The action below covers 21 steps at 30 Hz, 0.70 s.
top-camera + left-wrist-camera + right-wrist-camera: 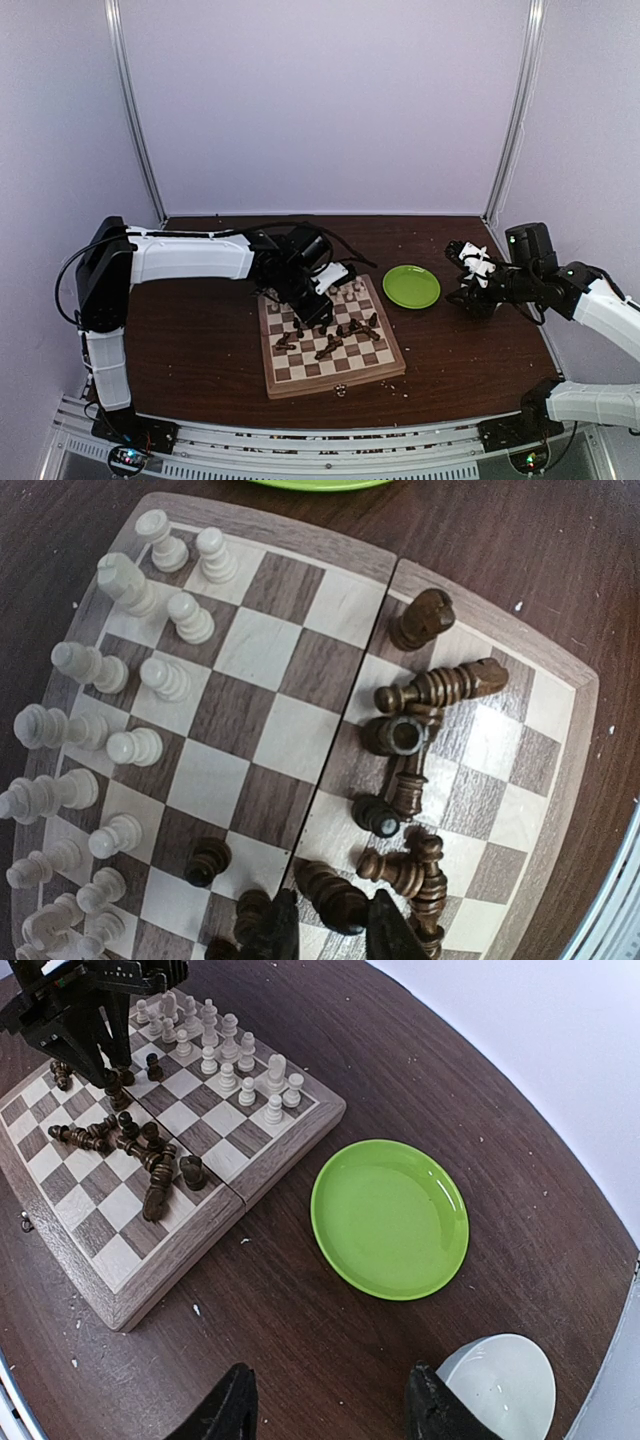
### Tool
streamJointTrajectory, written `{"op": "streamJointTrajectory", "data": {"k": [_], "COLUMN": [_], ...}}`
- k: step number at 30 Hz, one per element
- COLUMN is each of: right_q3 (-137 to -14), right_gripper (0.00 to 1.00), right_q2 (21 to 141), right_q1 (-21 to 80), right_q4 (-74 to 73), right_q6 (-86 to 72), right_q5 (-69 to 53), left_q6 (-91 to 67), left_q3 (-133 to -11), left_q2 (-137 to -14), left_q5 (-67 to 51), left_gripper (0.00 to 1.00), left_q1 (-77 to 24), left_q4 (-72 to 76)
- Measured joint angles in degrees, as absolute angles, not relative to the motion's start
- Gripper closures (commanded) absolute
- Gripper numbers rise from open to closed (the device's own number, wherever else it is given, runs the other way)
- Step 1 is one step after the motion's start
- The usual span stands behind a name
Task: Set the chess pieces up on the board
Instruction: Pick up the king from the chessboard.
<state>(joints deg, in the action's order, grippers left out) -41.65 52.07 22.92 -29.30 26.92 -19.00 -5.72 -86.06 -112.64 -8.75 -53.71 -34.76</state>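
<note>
The board [340, 380] lies in the middle of the table. Pale cream pieces [150, 670] stand in two rows along its far edge, also in the right wrist view [225, 1055]. Dark brown pieces [430, 690] lie tumbled in a heap on the near half [140, 1150]; a few stand upright. My left gripper [335, 935] hangs low over the board [318, 310], its fingers open, with one dark piece [335, 900] between them. My right gripper [330, 1410] is open and empty above bare table, right of the board [470, 265].
A round green plate [390, 1220] sits right of the board [411, 286]. A white bowl [500, 1385] stands just by my right gripper's right finger. The board's metal clasp [342, 390] faces the near edge. White walls and rails enclose the table.
</note>
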Motion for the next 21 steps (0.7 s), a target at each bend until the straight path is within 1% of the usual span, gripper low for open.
{"op": "streamJointTrajectory", "data": {"k": [9,21], "right_q3": [-41.65,-41.65], "right_gripper": [0.5,0.5], "right_q2": [51.64,51.29], "right_q1": [22.92,22.92], "right_q4": [-29.3,-29.3], "right_q6": [27.09,27.16], "right_q5": [-19.0,-18.98], "left_q6": [-5.63,-5.63], "left_q3": [-86.06,-86.04], "left_q2": [-112.79,-112.81], "left_q5": [-8.58,-7.22], "left_gripper": [0.67,0.69], "left_q1": [-53.71,-53.71], "left_q4": [-35.05,-36.03]}}
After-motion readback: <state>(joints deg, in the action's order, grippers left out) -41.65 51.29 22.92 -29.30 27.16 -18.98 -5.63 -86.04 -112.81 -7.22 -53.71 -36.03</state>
